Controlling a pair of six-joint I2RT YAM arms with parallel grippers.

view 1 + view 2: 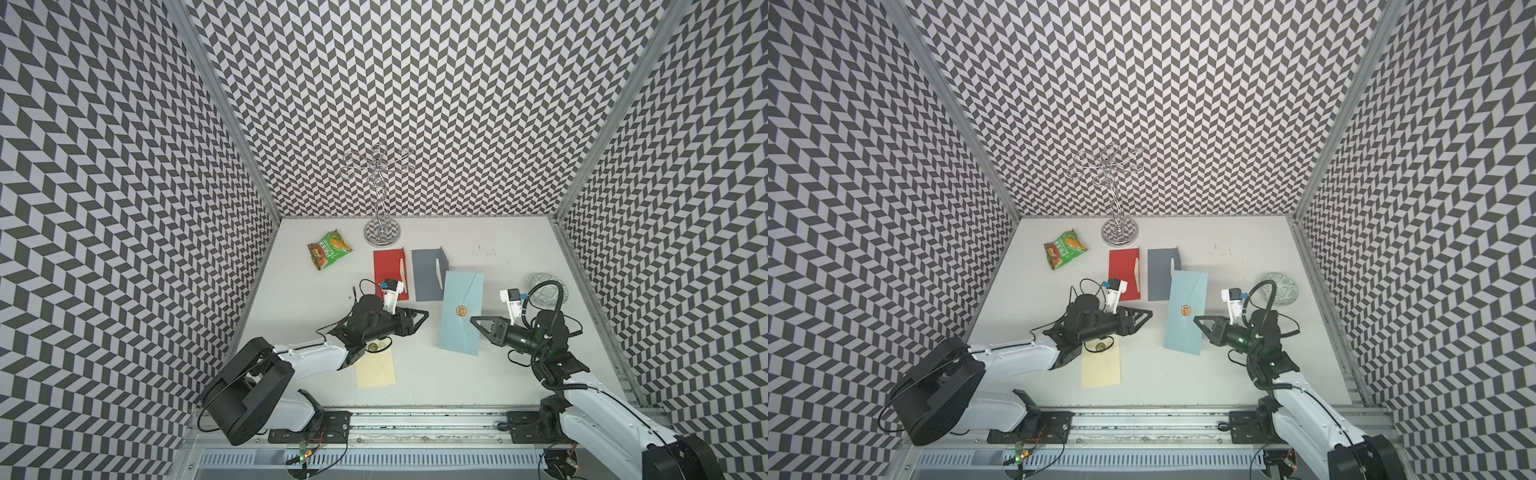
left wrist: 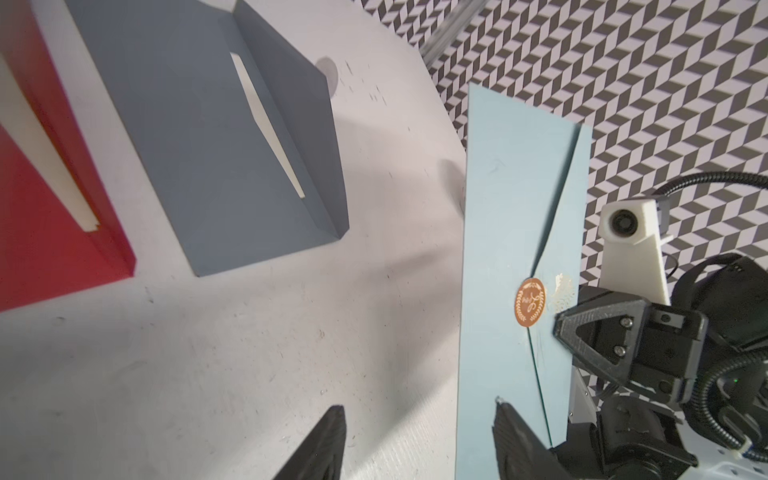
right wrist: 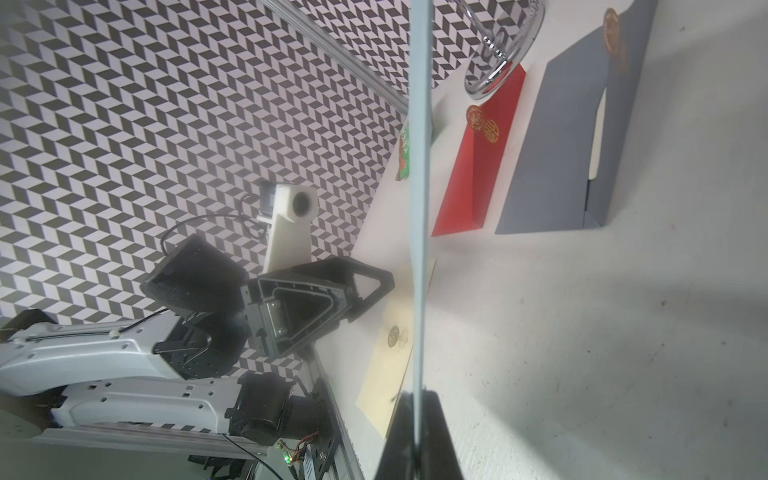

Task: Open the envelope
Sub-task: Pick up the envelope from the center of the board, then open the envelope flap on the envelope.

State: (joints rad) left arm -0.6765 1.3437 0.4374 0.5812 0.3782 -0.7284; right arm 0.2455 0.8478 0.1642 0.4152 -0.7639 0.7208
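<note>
Your right end effector (image 1: 474, 320) is pinching the blue envelope (image 1: 459, 316), fingers pressed together on its right long edge just beside the round seal (image 2: 530, 302). In the right wrist view the paper is running edge-on straight out from between the fingers (image 3: 432, 432). The envelope is sitting mid-surface, tilted up off the surface (image 1: 498, 374), with its long axis pointing away from you toward the back wall. The sealed flap is coming in from the right-arm side, its tip under the seal. Your left end effector (image 1: 424, 315) is hanging spread and empty, aimed at the envelope's left long edge, near it but apart in both top views. So the coming move is turning on that gap: the seal is lying just past the left fingertips, and the right arm is busy holding, so I'm judging the left arm is to grip the left edge, freeing the right one for the flap. On room, the grey envelope (image 1: 428, 274) is sitting just beside the far left corner and the red envelope (image 1: 388, 270) to the left of it. The cream envelope (image 1: 376, 368) is lying under your left arm, and bare surface is lying open nearer you.
</note>
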